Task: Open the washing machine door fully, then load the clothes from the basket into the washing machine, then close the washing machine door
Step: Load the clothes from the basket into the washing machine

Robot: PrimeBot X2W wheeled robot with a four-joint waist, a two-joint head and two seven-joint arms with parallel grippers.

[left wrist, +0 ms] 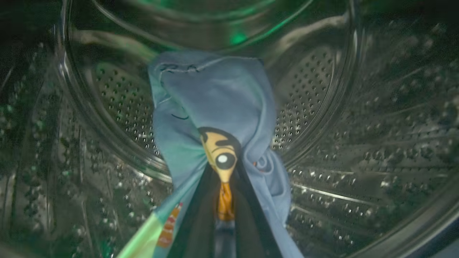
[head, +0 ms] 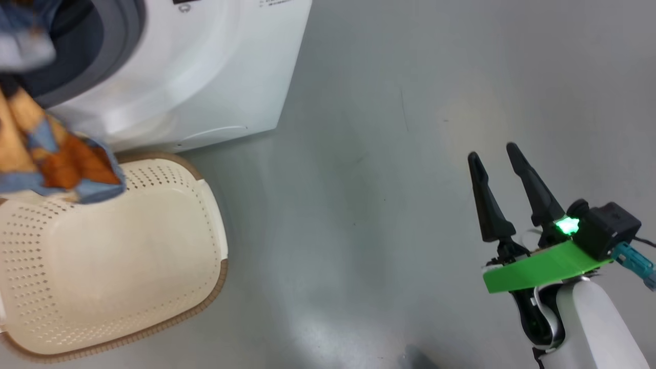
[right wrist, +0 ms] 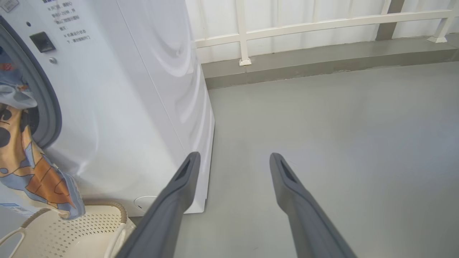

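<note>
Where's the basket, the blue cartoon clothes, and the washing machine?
Cream-white perforated plastic basket (head: pixel 128 256): head view, bare inside bottom.
Light blue cartoon-print clothes (left wrist: pixel 215 93): left wrist view, blue upper fold.
Big white washing machine (right wrist: pixel 107 125): right wrist view, front panel.

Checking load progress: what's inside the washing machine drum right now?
The left end effector, shut on a light blue printed garment bunched up in the steel drum. More printed fabric hangs outside, over the basket. The cloth hides the drum's back centre.

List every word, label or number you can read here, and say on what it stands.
No text is readable.
Small printed lines on the washing machine front: too blurred.
The blue label low on it: too small.
The clothes: cartoon prints, no readable letters.
</note>
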